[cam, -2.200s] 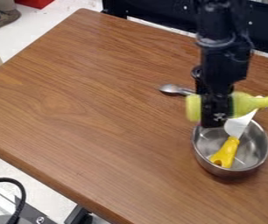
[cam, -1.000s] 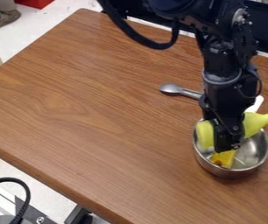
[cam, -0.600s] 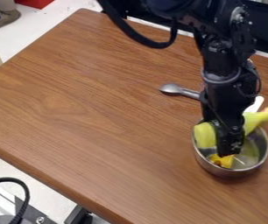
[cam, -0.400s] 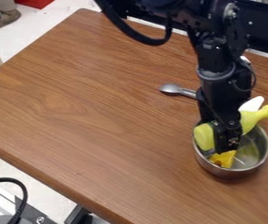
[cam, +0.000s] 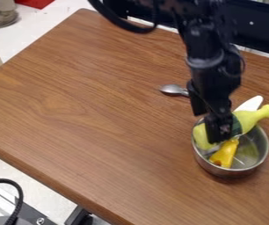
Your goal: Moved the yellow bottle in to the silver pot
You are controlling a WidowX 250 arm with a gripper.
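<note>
The black gripper (cam: 210, 121) is over the left rear of the silver pot (cam: 228, 172), open, its front finger overlapping the middle of the yellow bottle. That yellow-green bottle (cam: 253, 117) leans in the pot, its thick end low at the left and its neck raised across the right rear rim. Part of its body is hidden behind the gripper. Under it lies a spatula with a yellow handle (cam: 224, 154) inside the pot and a white blade (cam: 250, 103) sticking out past the rear rim.
A metal spoon (cam: 173, 90) lies on the wooden table (cam: 90, 105) behind and left of the pot, its handle end hidden by the arm. A black rail (cam: 263, 28) runs along the table's far side.
The gripper came down to the pot with the bottle, then opened and let it go. Since then it has shifted left and slightly up, while the bottle stays leaning in the pot.
</note>
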